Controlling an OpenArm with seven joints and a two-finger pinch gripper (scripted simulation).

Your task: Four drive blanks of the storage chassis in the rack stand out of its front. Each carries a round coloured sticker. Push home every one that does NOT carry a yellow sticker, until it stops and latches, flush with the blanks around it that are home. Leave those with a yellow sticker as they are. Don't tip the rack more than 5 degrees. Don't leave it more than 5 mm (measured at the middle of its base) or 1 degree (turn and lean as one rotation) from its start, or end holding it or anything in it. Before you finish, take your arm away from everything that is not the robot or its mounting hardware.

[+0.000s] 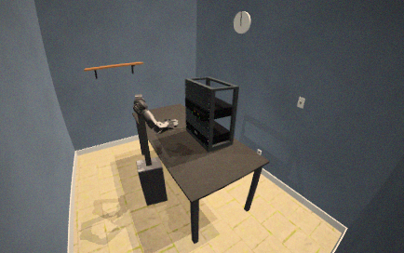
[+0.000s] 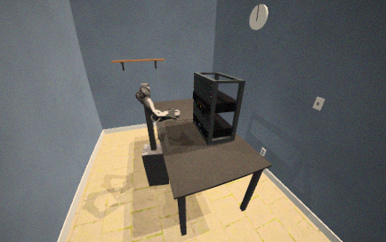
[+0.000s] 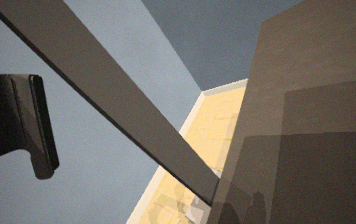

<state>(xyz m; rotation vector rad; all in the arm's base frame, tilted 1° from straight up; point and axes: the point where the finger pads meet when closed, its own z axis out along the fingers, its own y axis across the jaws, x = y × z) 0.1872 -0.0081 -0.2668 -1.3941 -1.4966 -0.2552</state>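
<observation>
A black open rack (image 1: pixel 212 112) (image 2: pixel 218 107) stands on the dark table (image 1: pixel 209 167) (image 2: pixel 209 165). The storage chassis (image 1: pixel 196 113) (image 2: pixel 201 107) sits in its middle, facing the arm; its blanks and stickers are too small to tell apart, only faint coloured dots show. My gripper (image 1: pixel 171 123) (image 2: pixel 174 114) is open and empty. It hovers low over the table, a short way in front of the rack's front face and apart from it. In the wrist view one dark finger (image 3: pixel 35 125) shows at the left, with the table's edge and the floor; the rack is not in it.
The arm stands on a post with a dark base box (image 1: pixel 151 181) (image 2: pixel 156 169) beside the table's left edge. A wall shelf (image 1: pixel 113 66) (image 2: pixel 137 60) and a clock (image 1: pixel 242 21) (image 2: pixel 258 16) hang on the walls, far from the rack.
</observation>
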